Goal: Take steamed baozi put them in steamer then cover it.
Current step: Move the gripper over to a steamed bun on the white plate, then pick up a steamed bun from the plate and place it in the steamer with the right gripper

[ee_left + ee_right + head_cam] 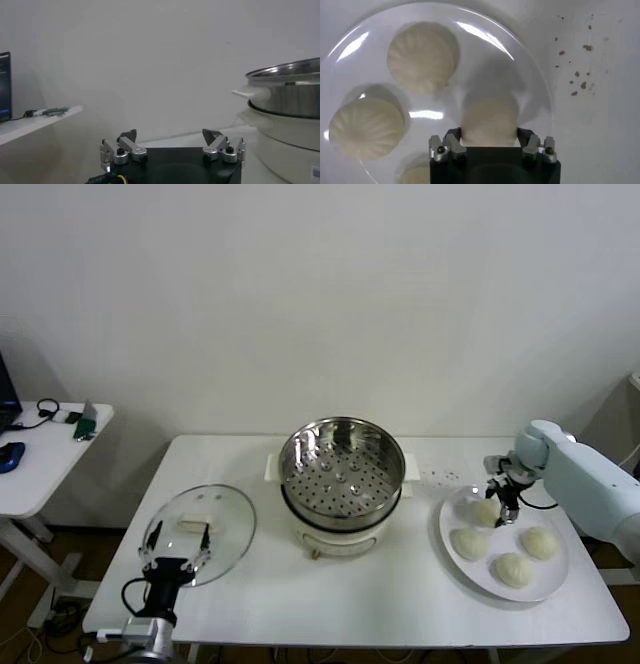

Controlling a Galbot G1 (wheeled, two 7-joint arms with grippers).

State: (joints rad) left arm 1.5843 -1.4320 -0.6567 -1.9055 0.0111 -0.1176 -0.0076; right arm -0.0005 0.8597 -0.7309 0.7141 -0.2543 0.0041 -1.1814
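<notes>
Fingers of the right gripper (489, 142) pinch one bun (488, 120) on the plate (452, 559). Lift straight up, gently, toward the steamer (341, 469). Left gripper (178, 544) waits wide open over the lid (230, 534).

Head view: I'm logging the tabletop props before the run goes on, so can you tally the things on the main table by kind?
Baozi: 4, all on the plate, one between the right gripper fingers
Plate: 1
Steamer: 1
Glass lid: 1
Total: 7
</notes>
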